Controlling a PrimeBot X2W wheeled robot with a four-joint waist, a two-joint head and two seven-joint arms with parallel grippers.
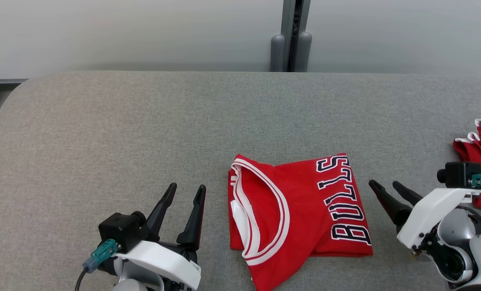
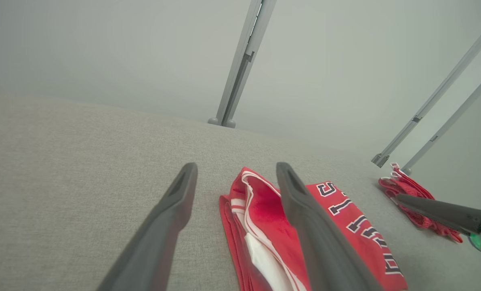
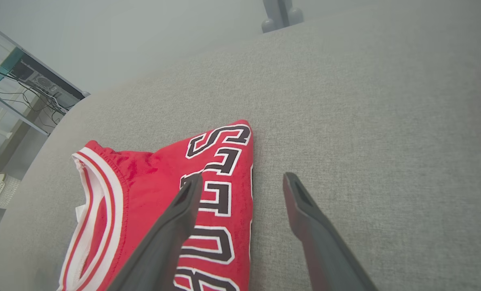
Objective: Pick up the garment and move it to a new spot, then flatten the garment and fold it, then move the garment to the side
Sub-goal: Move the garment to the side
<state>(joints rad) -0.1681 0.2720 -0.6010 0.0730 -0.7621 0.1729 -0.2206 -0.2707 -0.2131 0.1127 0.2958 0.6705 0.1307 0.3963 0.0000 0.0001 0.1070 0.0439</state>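
Observation:
A red jersey garment [image 1: 301, 210] with white trim and dark "BULLS" lettering lies folded into a rough square near the front middle of the grey padded table [image 1: 143, 121]. It also appears in the left wrist view [image 2: 264, 226] and in the right wrist view [image 3: 155, 210]. My left gripper [image 1: 185, 192] is open just left of the garment, apart from it, with nothing between its fingers [image 2: 171, 210]. To the garment's right, my right gripper [image 1: 385, 186] stands open and empty, its fingers [image 3: 305, 210] hovering over bare table just clear of the garment's right edge.
Another heap of red cloth [image 1: 480, 157] lies at the table's right edge, behind my right wrist. A grey post [image 1: 290, 40] rises behind the table's far edge against a pale wall. Shelving and cables [image 3: 18, 81] stand off the table's left side.

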